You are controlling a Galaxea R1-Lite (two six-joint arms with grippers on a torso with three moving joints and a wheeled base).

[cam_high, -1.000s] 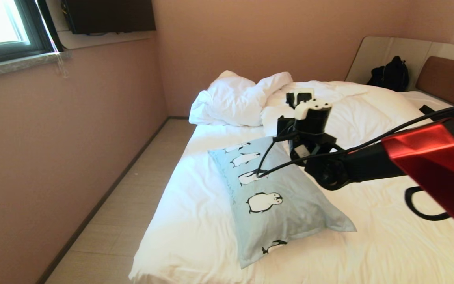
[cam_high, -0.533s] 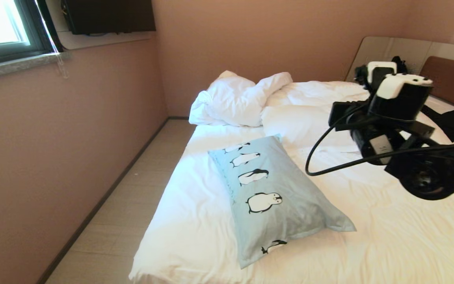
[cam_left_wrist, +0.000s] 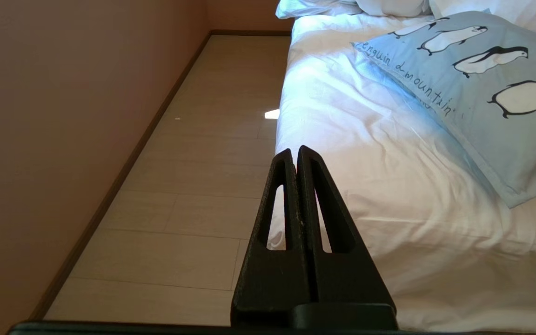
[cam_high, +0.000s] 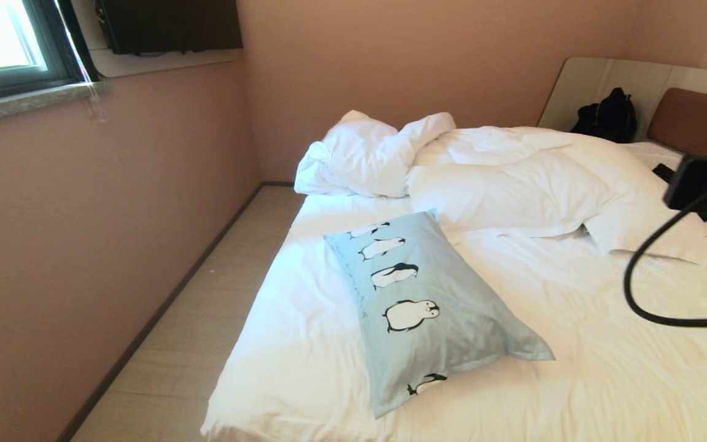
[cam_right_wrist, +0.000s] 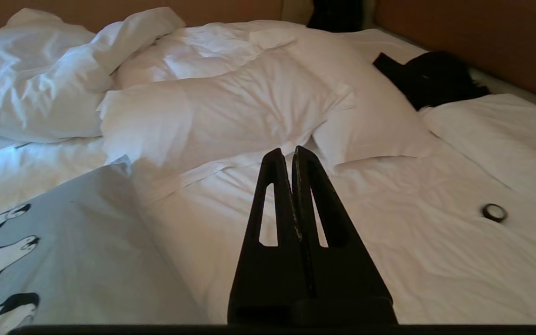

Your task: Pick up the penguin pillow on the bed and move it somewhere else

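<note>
The light blue penguin pillow lies flat on the bed near its left edge; it also shows as the penguin pillow and the penguin pillow in the wrist views. My right gripper is shut and empty, hovering over bare sheet to the right of the pillow, apart from it. Only a dark part of the right arm and its cable show at the head view's right edge. My left gripper is shut and empty, low by the bed's left edge above the floor.
A bunched white duvet and white pillows lie at the bed's far end. A black bag sits against the headboard. A small dark ring rests on the sheet. A wall and a floor strip run along the left.
My right arm has pulled back from above the pillow to the right and almost out of the head view. The pillow has not moved.
</note>
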